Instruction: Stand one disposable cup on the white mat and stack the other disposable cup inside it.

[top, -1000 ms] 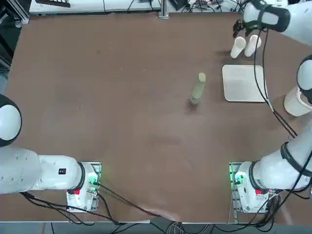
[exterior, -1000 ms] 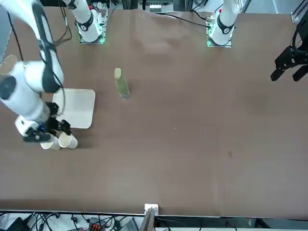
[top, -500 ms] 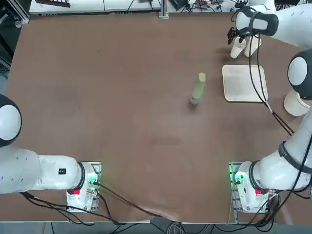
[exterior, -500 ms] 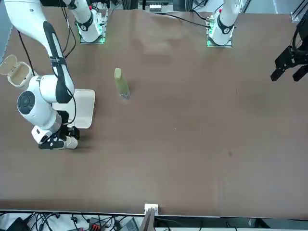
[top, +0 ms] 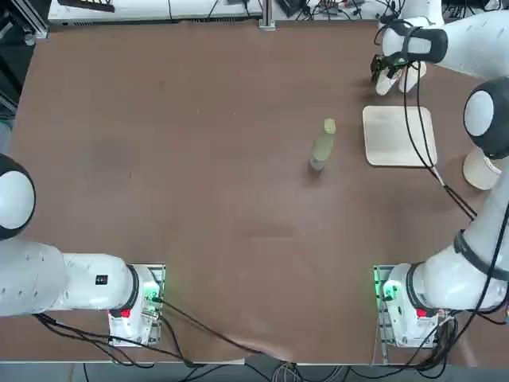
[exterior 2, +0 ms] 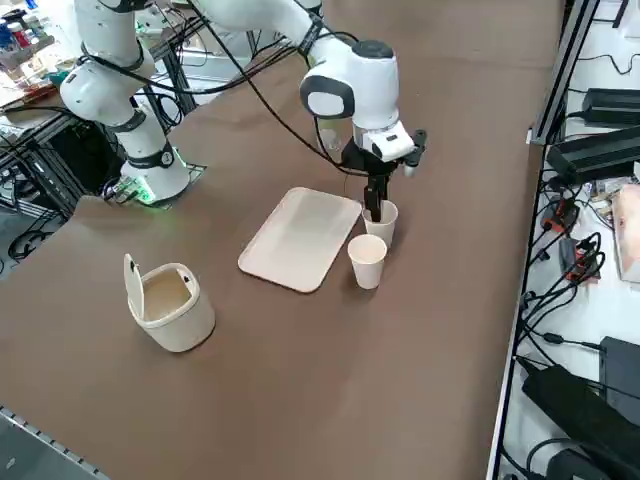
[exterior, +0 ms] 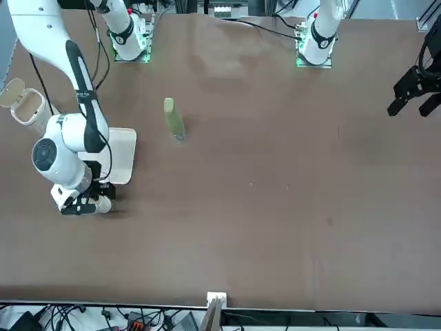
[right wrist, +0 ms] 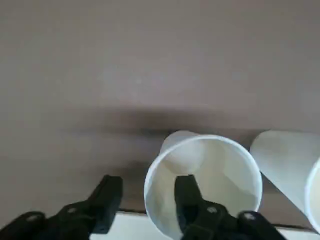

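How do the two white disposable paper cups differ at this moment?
The far white paper cup has the right gripper straddling its rim, one finger inside and one outside; the near white paper cup stands untouched. The far cup is level with the cream-white mat's corner; the near cup sits closer to the camera. Both stand upright, empty, off the mat.

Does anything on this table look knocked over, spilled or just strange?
Nothing spilled. The pale green bottle stands upright mid-table, and both white paper cups stand upright beside the cream-white mat, not on it. The right end effector straddles one cup's rim, one finger inside, one outside.
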Tool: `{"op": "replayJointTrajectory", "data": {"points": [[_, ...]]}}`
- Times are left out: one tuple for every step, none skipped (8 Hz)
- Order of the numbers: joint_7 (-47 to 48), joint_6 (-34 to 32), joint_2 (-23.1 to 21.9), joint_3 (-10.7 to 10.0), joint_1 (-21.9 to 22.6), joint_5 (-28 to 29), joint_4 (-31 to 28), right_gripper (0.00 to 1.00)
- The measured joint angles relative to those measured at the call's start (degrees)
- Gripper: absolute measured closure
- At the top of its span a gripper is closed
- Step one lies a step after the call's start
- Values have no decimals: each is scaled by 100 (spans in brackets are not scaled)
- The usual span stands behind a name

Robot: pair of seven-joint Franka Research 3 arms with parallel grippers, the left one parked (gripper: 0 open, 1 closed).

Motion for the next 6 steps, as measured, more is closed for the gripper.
{"op": "replayJointTrajectory", "data": {"points": [[0, 0, 26, 1, 5, -3, 24, 61], [0, -6, 25, 1, 10, -4, 49, 80], [5, -39, 13, -2, 10, -17, 96, 98], [6, -138, -31, -8, 8, -17, 145, 98], [6, -342, -129, -16, 8, -18, 200, 98], [15, -675, -313, -27, 6, -18, 238, 98]]}}
